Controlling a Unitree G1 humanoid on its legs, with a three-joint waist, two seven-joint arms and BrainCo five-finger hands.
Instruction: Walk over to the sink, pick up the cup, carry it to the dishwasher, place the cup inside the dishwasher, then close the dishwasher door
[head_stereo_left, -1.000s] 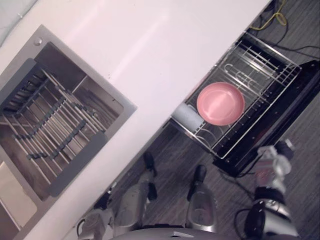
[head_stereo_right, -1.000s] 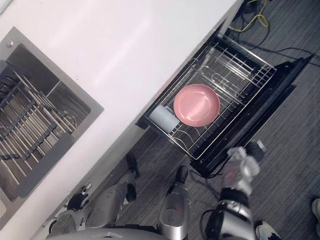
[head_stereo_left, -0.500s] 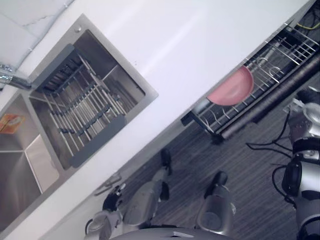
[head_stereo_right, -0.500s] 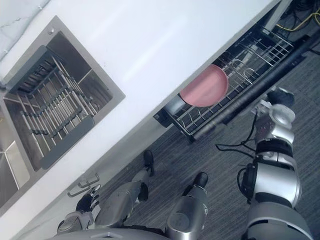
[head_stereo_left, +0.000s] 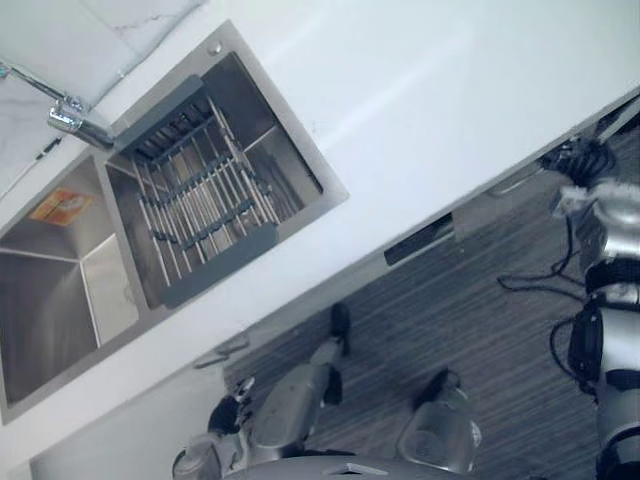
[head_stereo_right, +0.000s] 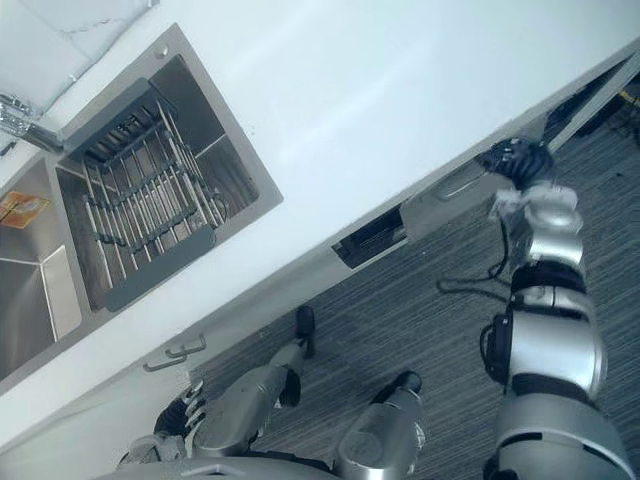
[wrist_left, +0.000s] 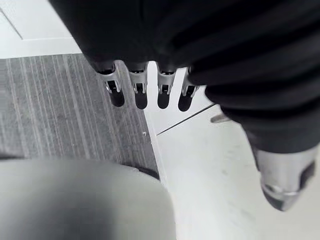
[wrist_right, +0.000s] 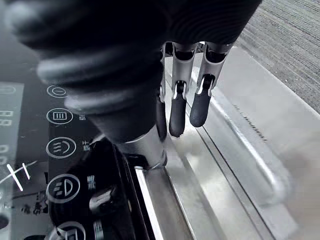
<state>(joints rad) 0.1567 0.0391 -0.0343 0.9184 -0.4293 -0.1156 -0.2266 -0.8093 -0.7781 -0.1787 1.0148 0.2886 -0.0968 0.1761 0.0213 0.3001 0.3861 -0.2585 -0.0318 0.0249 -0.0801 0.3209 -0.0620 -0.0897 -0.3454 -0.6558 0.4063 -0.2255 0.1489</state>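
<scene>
The dishwasher door (head_stereo_right: 450, 195) stands almost upright under the white countertop, with a narrow dark gap (head_stereo_right: 370, 238) left at one end. My right hand (head_stereo_right: 515, 160) is open and reaches to the door's upper edge. Its straight fingers (wrist_right: 178, 107) rest on the steel front (wrist_right: 240, 145) next to the bar handle (wrist_right: 260, 155) and the dark control panel (wrist_right: 60, 150). The rack and cup are hidden behind the door. My left hand (head_stereo_right: 185, 408) hangs open at my side, fingers (wrist_left: 140, 92) straight and holding nothing.
A steel double sink (head_stereo_left: 60, 270) sits in the countertop (head_stereo_left: 420, 90), with a grey drain rack (head_stereo_left: 195, 190) across one basin and a faucet (head_stereo_left: 70, 115) behind it. A cabinet handle (head_stereo_right: 175, 352) shows below the sink. Grey striped carpet covers the floor.
The door has swung up from lying open to nearly shut, and the rack with the pink plate and white cup has gone inside. My right hand rose with it. The camera has shifted too.
</scene>
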